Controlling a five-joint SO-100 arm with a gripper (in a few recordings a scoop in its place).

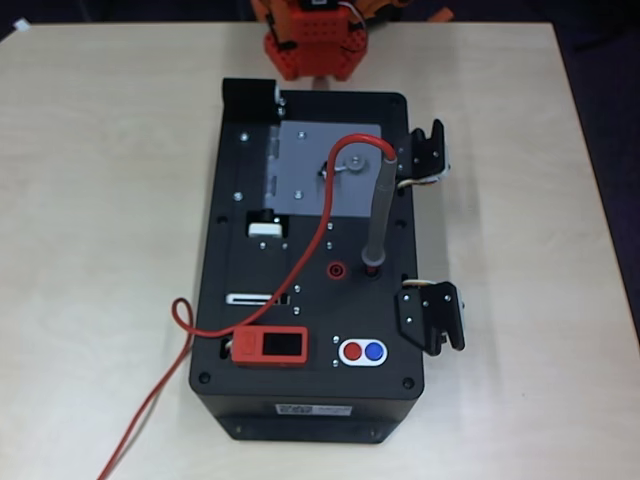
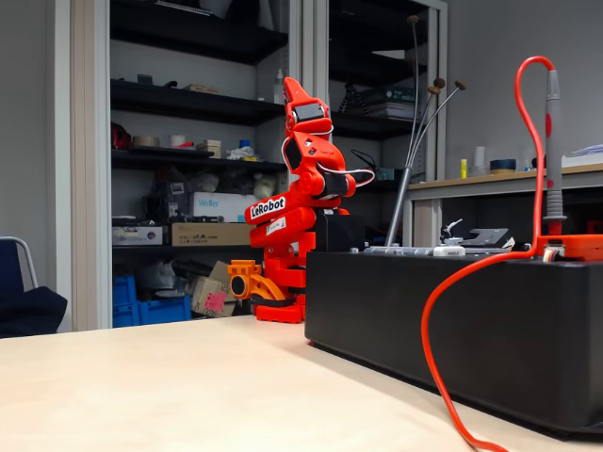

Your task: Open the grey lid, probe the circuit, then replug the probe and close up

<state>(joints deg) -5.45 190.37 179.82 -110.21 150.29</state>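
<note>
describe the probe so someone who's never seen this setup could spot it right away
Find the black box in the table's middle. On its top, beside the closed grey lid, stands the probe: a slim grey rod plugged upright into a socket, the one part trailing a red cable.

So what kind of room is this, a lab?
Probably a workshop or electronics lab: shelves crowded with boxes and gear behind, a red robot arm, and a black box with a plugged-in probe.
</note>
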